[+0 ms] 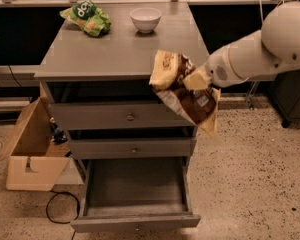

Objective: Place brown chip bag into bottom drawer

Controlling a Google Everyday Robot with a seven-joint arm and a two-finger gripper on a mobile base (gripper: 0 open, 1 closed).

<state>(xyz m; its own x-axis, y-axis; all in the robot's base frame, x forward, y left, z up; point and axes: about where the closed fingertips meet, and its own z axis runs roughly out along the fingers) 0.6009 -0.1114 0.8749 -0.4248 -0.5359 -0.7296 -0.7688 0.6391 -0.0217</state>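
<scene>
The brown chip bag [186, 90] hangs in the air in front of the grey cabinet's right front corner, level with the top drawer. It is crinkled, dark brown with tan-yellow ends. My gripper [196, 79] comes in from the right on a white arm and is shut on the bag's upper part. The bottom drawer [135, 191] is pulled out and open, its plain grey inside bare, below and to the left of the bag.
On the cabinet top [115, 49] lie a green chip bag [86, 17] at the back left and a white bowl [145, 19] at the back. Two upper drawers with knobs [130, 117] are closed. An open cardboard box [32, 151] and a black cable [57, 211] sit on the floor left.
</scene>
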